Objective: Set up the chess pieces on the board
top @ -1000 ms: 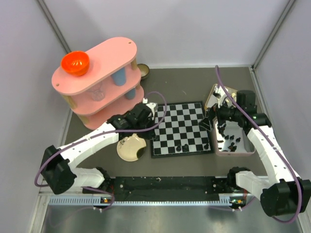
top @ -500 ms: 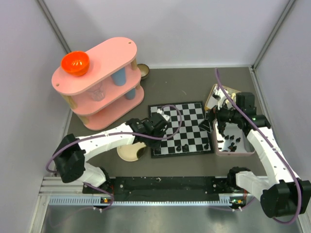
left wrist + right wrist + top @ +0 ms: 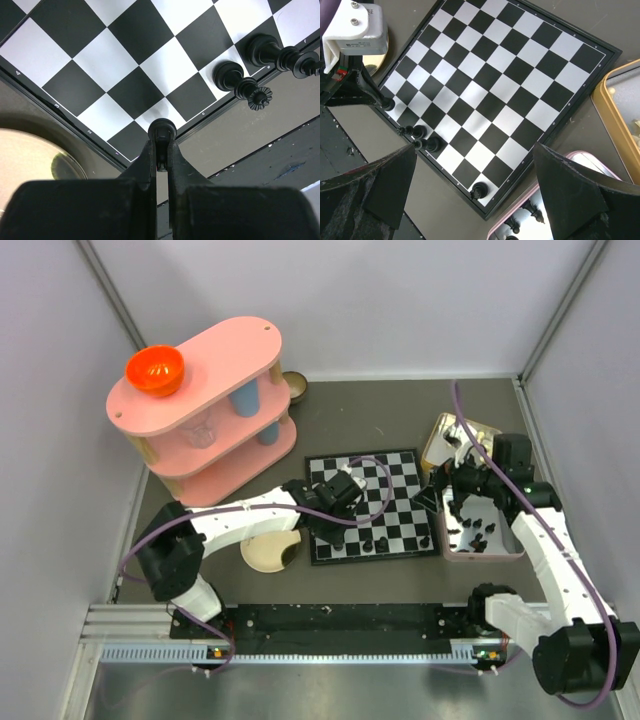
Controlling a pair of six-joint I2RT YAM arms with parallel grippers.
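Plate (image 3: 258, 552) sits nearest me, just left of the board's (image 3: 395, 475) near-left corner.

Left gripper (image 3: 160, 150) is low over that corner. Its fingers (image 3: 146, 162) are pressed together on a black pawn (image 3: 161, 131), pinching it high up, with the base poking out past the tips. The pawn is over the near-edge squares by the corner; I can't tell whether its base touches the board. From above I see the left gripper (image 3: 325, 533) between plate and mid-board.

Along the same near row, two black pieces (image 3: 227, 74) stand upright side by side, apart from the pawn. A third piece (image 3: 479, 191) stands alone toward the near-right corner.

Right gripper (image 3: 432, 495) hangs over the board's right edge. In its wrist view its fingers (image 3: 385, 185) are spread wide, nothing between them.

Pink tray (image 3: 487, 556) lies just right of the board, with spare pieces (image 3: 478, 527) scattered inside. Gold tray (image 3: 436, 440) is behind it; its contents are too small to make out.

Far left is the pink shelf (image 3: 230, 350), with an orange bowl (image 3: 154, 370) on its top tier. A small bowl (image 3: 296, 386) sits behind the shelf, near the back wall.
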